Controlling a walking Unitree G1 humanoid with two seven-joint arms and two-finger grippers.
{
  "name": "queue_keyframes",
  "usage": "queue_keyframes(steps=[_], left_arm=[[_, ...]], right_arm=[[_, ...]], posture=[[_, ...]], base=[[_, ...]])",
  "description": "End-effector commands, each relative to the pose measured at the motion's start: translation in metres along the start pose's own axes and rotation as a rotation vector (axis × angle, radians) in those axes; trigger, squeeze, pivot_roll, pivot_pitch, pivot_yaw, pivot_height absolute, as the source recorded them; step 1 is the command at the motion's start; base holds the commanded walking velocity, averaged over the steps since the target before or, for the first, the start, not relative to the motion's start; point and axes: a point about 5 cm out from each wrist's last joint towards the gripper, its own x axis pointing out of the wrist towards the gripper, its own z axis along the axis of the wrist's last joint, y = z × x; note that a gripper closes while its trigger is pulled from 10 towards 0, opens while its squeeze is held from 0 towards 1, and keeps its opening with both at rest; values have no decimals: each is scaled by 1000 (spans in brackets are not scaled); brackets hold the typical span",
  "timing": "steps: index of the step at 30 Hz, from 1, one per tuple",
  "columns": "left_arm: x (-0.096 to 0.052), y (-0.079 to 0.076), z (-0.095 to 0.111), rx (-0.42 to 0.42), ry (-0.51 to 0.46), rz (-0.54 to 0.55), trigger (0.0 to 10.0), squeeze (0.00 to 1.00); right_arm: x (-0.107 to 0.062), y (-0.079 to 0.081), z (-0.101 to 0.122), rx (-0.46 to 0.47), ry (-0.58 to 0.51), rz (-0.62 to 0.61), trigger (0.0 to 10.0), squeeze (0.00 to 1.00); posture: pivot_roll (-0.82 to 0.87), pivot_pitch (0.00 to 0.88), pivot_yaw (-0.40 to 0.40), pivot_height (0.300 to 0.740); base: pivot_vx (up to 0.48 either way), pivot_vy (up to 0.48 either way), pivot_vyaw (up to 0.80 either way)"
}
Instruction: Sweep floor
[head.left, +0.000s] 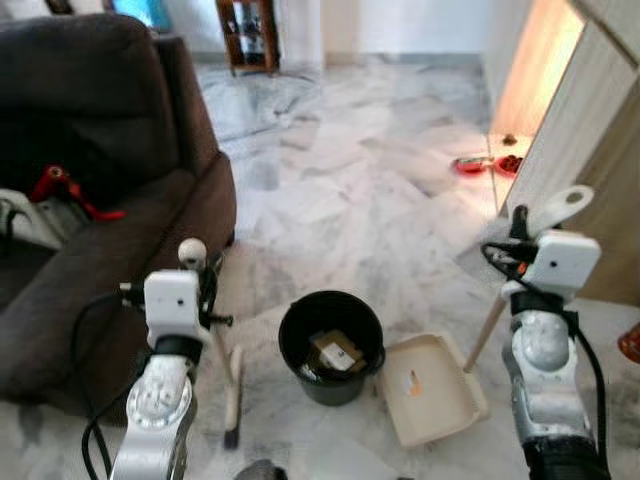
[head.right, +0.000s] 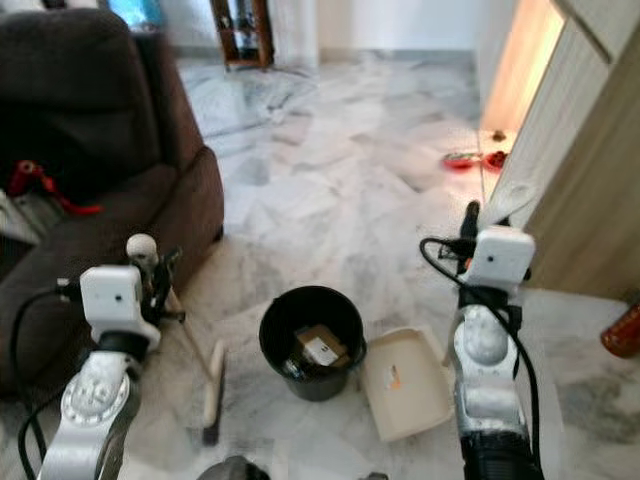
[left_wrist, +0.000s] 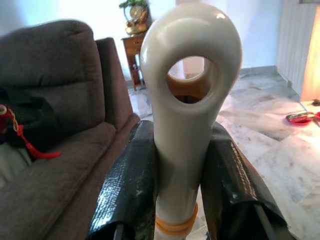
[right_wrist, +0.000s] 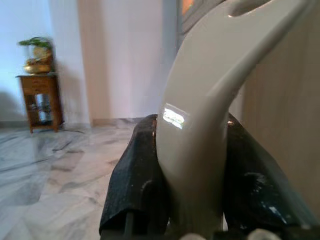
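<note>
Grey-veined marble floor (head.left: 350, 190) runs back to a white wall, where a small wooden side table (head.left: 248, 33) stands; landmark for what follows is the black bucket (head.left: 331, 345) on the floor at the robot's feet. Far to the bucket's left, a dark brown sofa (head.left: 100, 190) with a red cord (head.left: 70, 192) lying on its seat. Just left of the bucket, the left gripper (left_wrist: 175, 195) is clamped on the cream broom handle (left_wrist: 185, 115), both black fingers (left_wrist: 131, 190) pressed to its sides; broom head (head.left: 232, 395) rests on the floor beside the bucket. Inside the bucket, a small cardboard box (head.left: 336, 351). Touching the bucket's right side, a cream dustpan (head.left: 432, 388) lies flat. Right gripper (right_wrist: 192, 175) is closed around the dustpan's long handle (right_wrist: 210, 100). Farther right and beyond, red bowls (head.left: 487, 164) by a light wood panel (head.left: 590, 140).
</note>
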Motion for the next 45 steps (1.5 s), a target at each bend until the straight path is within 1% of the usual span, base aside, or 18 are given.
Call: queue_keyframes(steps=[1,9,14,17,19,23,26,27,29,36,41,44,45], left_arm=[[1,4,9,4,-40,8,10000,0],[2,4,8,5,-38,8,10000,0],[2,4,7,3,-35,10,10000,0],[2,5,6,5,-32,16,10000,0],[3,7,5,11,-28,30,10000,0],[2,7,5,11,-26,31,10000,0],[2,7,4,10,-25,32,10000,0],[3,8,4,10,-27,35,10000,0],[3,9,4,11,-28,36,10000,0],[5,11,4,17,-35,40,10000,0],[5,13,4,23,-36,43,10000,0],[5,15,1,24,-32,59,10000,0],[5,15,0,9,-29,70,10000,0]], right_arm=[[3,7,10,56,-44,6,10000,0],[-2,13,11,73,-43,17,10000,0],[-3,14,12,81,-44,24,10000,0],[-2,18,17,94,-53,41,10000,0],[0,21,22,102,-64,54,10000,0],[-1,22,21,106,-52,52,10000,0],[0,21,20,120,-36,45,10000,0],[1,22,20,101,-37,46,10000,0],[1,23,20,99,-37,50,10000,0],[0,26,18,122,-19,56,10000,0],[0,24,19,118,-25,38,10000,0],[2,27,22,118,-39,58,10000,0],[3,25,22,119,-39,54,10000,0]], posture=[[10,109,43,740],[2,117,45,740],[-1,120,42,740],[0,121,40,740],[-8,123,35,740],[-12,116,35,740],[-9,101,32,740],[-9,101,32,740],[-9,101,32,740],[-3,64,34,740],[-3,45,34,740],[-18,21,24,740],[-25,12,19,740]], base=[[-300,0,0],[-303,0,0],[-316,0,0],[-290,0,0],[0,0,0],[0,0,0],[0,0,-800],[0,0,-800],[0,0,-800],[0,0,-800],[0,0,-800],[0,0,-800],[0,0,-800]])
